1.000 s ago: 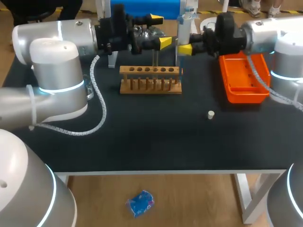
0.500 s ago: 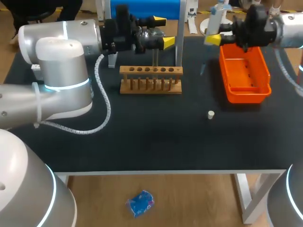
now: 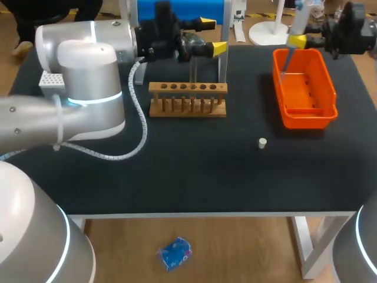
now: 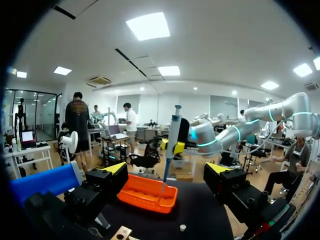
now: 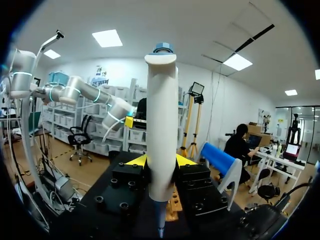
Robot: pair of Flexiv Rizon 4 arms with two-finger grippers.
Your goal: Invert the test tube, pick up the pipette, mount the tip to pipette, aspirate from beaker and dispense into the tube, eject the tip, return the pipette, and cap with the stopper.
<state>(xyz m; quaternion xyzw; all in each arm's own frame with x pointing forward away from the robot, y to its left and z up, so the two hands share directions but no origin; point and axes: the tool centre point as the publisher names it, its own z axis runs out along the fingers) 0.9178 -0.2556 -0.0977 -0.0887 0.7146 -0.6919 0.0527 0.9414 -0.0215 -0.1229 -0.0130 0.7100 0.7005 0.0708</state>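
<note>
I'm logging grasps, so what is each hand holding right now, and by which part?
The right hand grips the pipette low on its body; the left hand is open, holding nothing.

1. Head camera: above and behind me, looking down on the tabletop (image 3: 194, 171).
2. Left wrist camera: faces my right gripper (image 4: 171, 146), well ahead; the head view shares it.
3. Right wrist camera: close behind my pipette (image 5: 161, 125).

A wooden rack (image 3: 187, 112) stands toward the back of the black tabletop (image 3: 194, 171). An orange tray (image 3: 305, 121) lies well apart, near the right edge.
</note>
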